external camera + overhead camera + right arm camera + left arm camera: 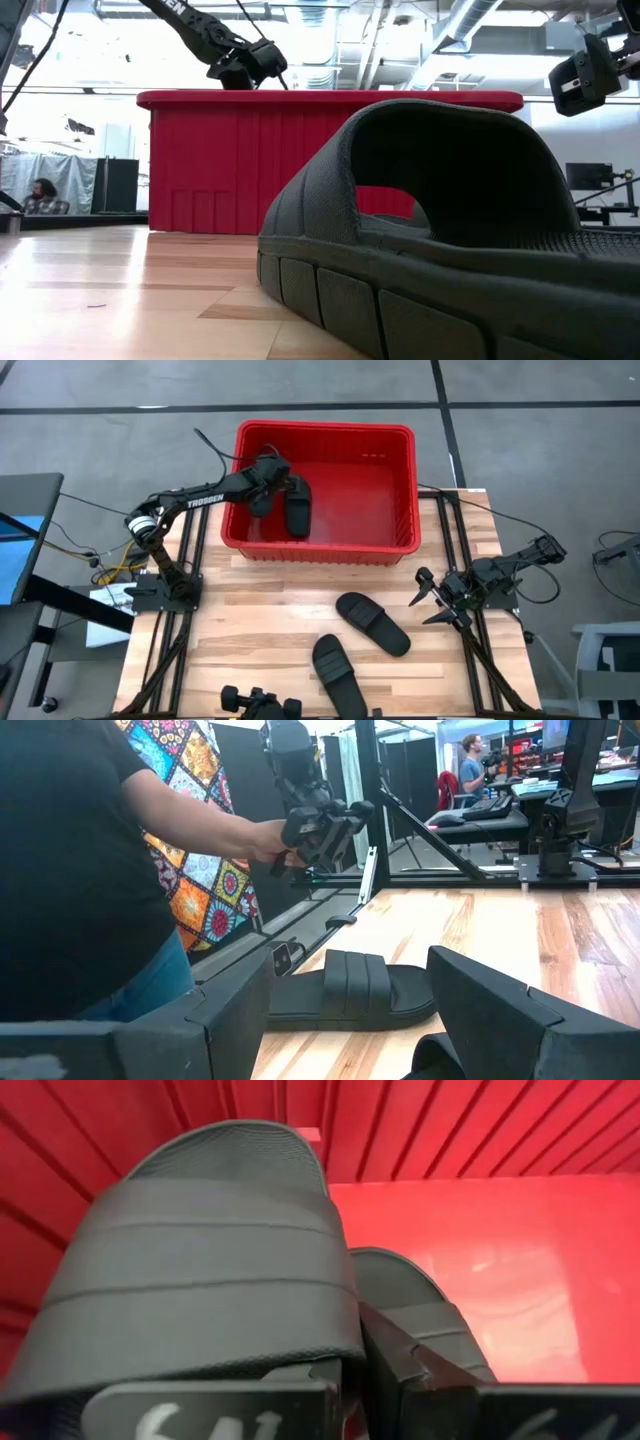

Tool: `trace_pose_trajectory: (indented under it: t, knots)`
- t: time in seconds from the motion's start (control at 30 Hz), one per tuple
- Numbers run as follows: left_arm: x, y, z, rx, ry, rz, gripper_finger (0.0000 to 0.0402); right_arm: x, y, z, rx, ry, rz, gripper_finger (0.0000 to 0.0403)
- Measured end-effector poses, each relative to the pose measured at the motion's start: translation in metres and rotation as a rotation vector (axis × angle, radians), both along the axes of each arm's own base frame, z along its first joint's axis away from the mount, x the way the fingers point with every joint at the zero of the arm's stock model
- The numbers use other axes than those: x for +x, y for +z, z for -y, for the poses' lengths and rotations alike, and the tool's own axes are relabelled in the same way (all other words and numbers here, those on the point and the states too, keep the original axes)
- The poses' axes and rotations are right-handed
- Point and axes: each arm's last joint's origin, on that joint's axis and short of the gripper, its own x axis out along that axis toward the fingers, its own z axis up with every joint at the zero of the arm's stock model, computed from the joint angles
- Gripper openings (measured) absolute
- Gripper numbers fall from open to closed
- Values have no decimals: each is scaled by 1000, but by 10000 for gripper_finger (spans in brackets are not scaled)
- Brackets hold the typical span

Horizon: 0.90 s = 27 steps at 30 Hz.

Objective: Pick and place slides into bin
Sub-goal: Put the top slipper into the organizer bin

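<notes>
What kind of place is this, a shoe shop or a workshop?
Most likely a robotics lab or workshop. Two arms are mounted on a wooden table; the left gripper lowers a slide into a red bin, and exposed ceiling ducts run overhead.

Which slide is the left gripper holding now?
The slide at the bin's left side, pinched by the left gripper. Another lies beside it inside; two rest on the table.

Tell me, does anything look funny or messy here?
Nothing broken or spilled. Two slides lie scattered at different angles on the table, outside the bin. The left gripper holds a slide inside it.
</notes>
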Motion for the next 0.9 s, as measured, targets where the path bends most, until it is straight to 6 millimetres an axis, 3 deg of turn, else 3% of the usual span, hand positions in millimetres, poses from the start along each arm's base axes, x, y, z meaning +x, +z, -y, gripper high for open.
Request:
trace_pose_trajectory:
  t: [0.9]
  knots:
    - [1, 0, 1, -18, -22, 18, 24, 0, 0, 0, 0, 0, 0, 260]
